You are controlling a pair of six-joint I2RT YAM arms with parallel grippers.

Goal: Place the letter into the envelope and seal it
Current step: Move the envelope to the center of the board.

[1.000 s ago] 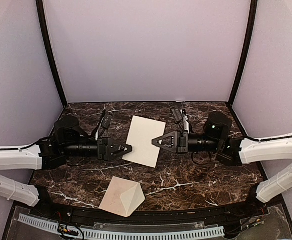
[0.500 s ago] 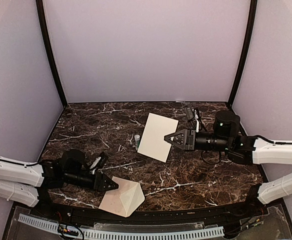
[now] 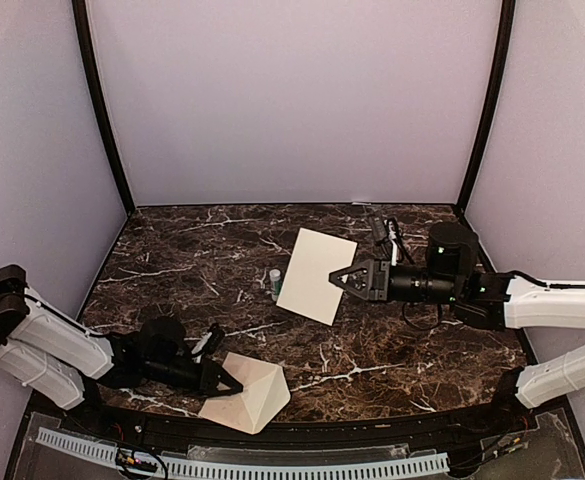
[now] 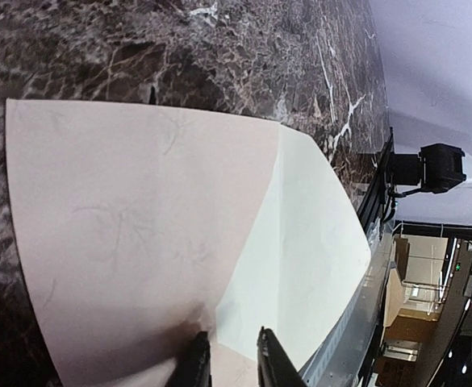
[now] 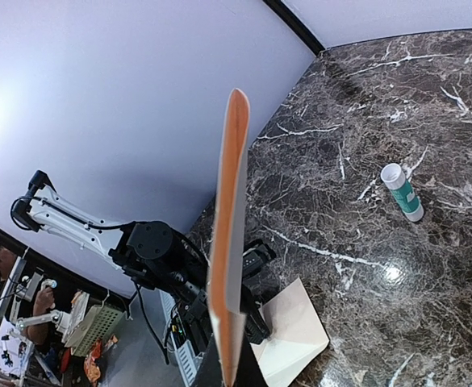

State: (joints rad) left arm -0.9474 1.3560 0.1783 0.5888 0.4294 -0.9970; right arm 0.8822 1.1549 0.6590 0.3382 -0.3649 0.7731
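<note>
Since the earlier frame the left hand [image 3: 238, 384] has been brought down to the lower left, at the left edge of the envelope [image 3: 262, 400]; its fingers are drawn close with a narrow gap, and whether paper is pinched cannot be told. The letter [image 3: 315, 270] is held raised at mid-frame, clamped at its right edge by the right hand [image 3: 338, 279], with a glue stick [image 3: 274, 283] standing just beside its left edge. Open desk [image 3: 392, 350] is seen between letter and envelope, the latter lying near the front rim.

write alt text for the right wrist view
The right hand grips the letter, seen edge-on as a thin strip up the middle. Behind it, a white-capped green tube stands on the dark marble table at right, the envelope lower down.
</note>
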